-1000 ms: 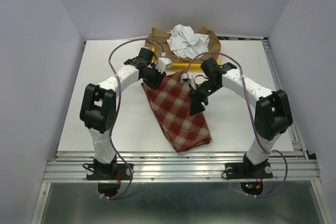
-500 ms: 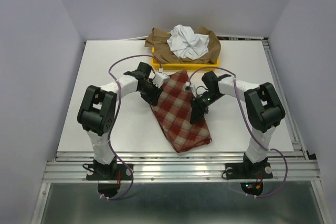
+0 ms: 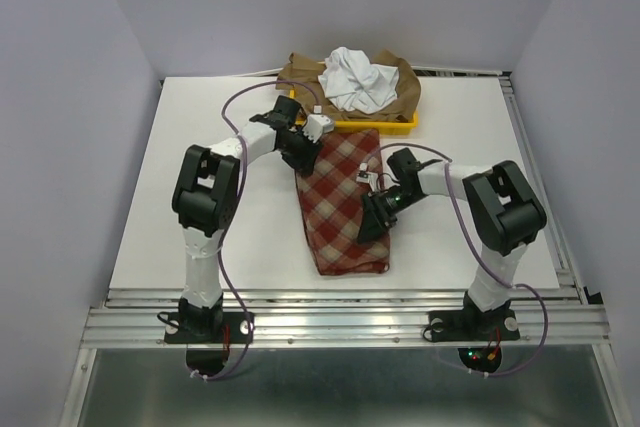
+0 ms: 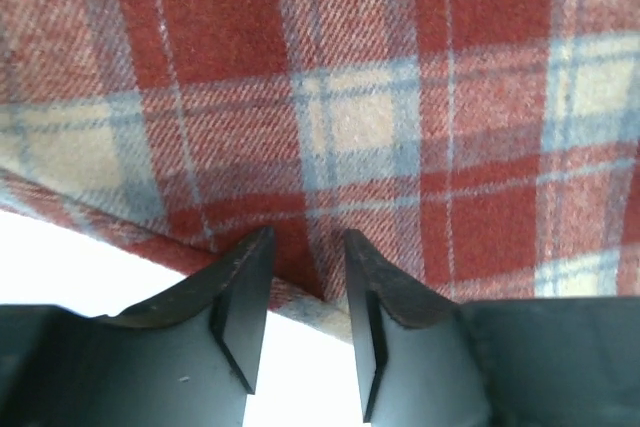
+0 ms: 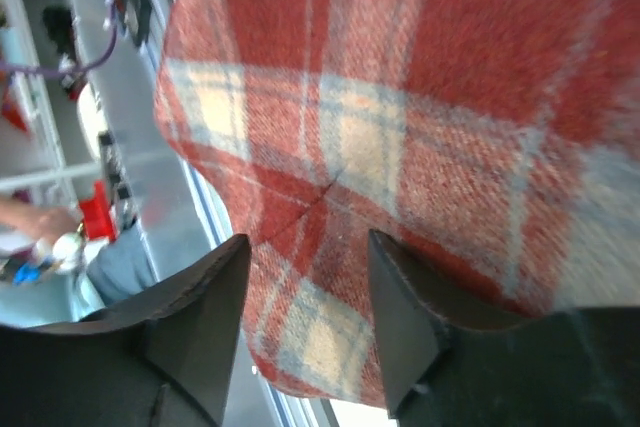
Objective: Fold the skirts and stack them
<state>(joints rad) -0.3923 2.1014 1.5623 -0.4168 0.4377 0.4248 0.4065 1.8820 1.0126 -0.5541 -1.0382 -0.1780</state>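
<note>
Swung straighter on the surface (image 3: 480, 117), checked skirt (image 3: 343, 209) lies ready for folding. Left claw (image 4: 307, 247) is open at its hem; right claw (image 5: 307, 247): cannot tell.

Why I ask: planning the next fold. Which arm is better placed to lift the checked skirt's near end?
Probably the right. The right gripper sits at the right edge of the checked skirt, nearer that end; the left gripper is at its far corner by the yellow tray.

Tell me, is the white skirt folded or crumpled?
Crumpled. The white skirt lies as a wrinkled heap on the tan skirt in the yellow tray, with no flat folded edges.
</note>
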